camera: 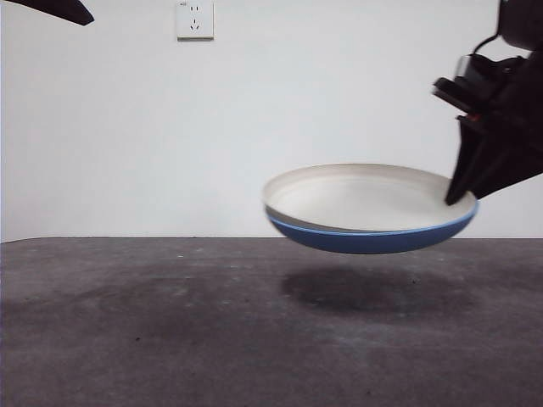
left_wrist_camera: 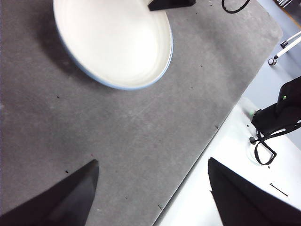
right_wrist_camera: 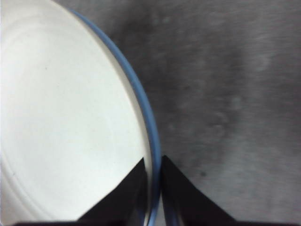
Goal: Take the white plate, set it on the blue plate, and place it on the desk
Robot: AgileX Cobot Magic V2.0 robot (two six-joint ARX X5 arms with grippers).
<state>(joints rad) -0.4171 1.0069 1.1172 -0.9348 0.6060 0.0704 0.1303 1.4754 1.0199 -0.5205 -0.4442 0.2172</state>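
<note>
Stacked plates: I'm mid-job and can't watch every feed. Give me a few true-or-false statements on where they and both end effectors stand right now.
1. The white plate sits nested in the blue plate. True.
2. The stack rests flat on the desk. False: it hangs in the air, tilted, with its shadow on the desk below.
3. The right end effector is clamped over the rims of both plates. True.
4. The left end effector also grips the stack. False: its jaws stand open over the desk, apart from the plates.
5. The white plate carries food. False: its inside is bare.
</note>
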